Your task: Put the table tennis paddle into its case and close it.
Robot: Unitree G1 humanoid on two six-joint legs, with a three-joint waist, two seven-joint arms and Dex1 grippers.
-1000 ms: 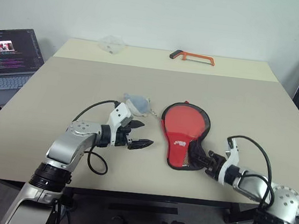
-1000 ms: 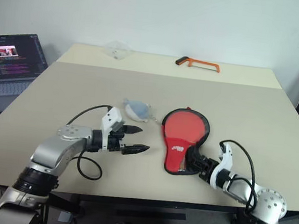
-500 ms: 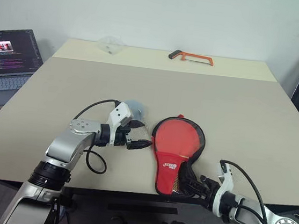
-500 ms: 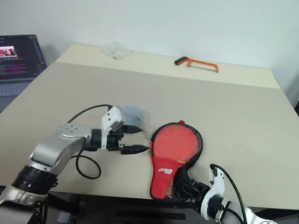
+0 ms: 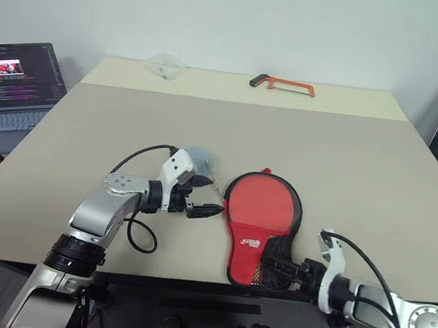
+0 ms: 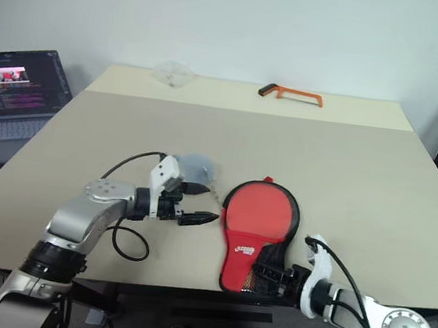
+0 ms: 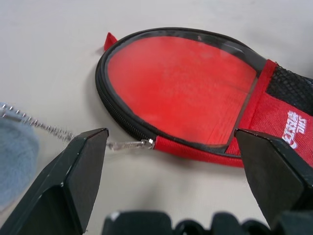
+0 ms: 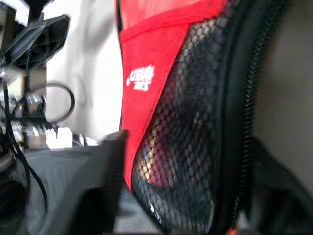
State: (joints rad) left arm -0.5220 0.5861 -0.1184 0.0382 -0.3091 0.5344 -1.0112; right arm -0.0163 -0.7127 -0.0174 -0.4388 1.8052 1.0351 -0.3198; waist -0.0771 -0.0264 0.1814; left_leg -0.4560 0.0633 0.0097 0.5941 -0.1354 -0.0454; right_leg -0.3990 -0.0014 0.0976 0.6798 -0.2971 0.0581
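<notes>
Left end effector [image 5: 208,208] wide, hovering low beside the metal zip pull [image 7: 128,145] of the case [image 5: 262,220]. Right end effector [image 6: 270,274] spread around the case's mesh handle end, fingers either side. Red paddle [image 7: 181,88] inside the case, flat near the table [image 5: 347,155] front edge. Pale plush charm behind the left end effector.

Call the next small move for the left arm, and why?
Probably ease the left end effector forward and shut it on the zip pull. Its fingers stand open, the silver pull lies between them at the case rim, and the paddle shows red through the clear side, so zipping seems next.
</notes>
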